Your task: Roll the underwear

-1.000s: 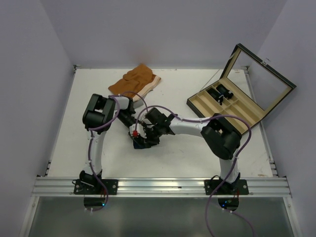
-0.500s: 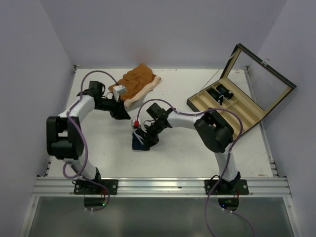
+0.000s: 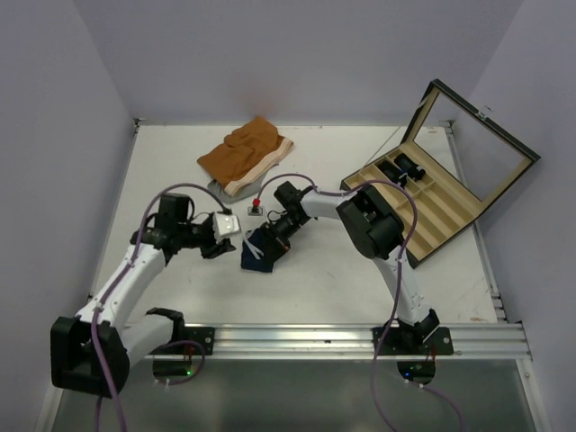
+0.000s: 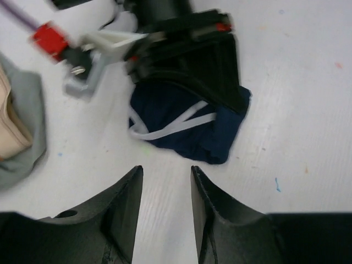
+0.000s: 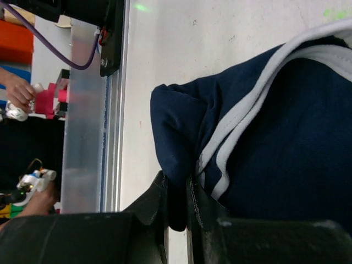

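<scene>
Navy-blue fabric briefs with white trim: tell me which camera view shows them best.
Left wrist view: the navy-blue briefs with white trim show nearly whole. Right wrist view crops them close, pinched by the right gripper. Top view shows them small, partly covered.

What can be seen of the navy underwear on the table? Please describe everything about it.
The underwear is small navy-blue briefs of soft-looking fabric with thin white trim. It lies crumpled in a loose, partly folded bundle on the white table, near its middle. The right end effector pinches a fold at its edge; the left end effector stands open close by, not touching it.
</scene>
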`<state>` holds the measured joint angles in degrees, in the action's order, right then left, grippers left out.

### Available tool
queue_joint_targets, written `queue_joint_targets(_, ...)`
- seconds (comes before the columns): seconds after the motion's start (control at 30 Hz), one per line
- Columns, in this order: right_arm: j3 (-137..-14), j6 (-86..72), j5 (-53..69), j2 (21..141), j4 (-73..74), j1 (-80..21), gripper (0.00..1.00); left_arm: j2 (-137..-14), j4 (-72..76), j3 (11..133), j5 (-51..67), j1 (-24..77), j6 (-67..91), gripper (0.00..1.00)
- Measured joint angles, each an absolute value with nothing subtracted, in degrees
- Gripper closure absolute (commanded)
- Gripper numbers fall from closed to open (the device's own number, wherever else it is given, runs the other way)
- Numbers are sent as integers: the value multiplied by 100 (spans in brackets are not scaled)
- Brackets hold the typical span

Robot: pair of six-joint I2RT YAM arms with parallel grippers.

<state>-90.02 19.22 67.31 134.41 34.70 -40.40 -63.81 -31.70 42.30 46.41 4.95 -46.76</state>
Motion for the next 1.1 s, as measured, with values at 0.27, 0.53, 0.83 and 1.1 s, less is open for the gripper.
queue_joint_targets(0.27,-9268,1699,6897,13688,3780,-4001,100,-5610,-2954,3133,3721,2377,-5800,52)
queue_joint_targets(0.53,-9487,1603,6901,13839,4064,-3994,100,-6117,-2281,2943,2969,3199,-5961,51)
queue_joint_targets(0.83,-9638,1481,6901,13939,4274,-3988,100,-6694,-1463,2731,2222,3767,-5887,51)
queue_joint_targets(1.1,-9642,1455,6895,13946,4338,-3983,99,-7177,-860,2663,1686,4042,-5837,83)
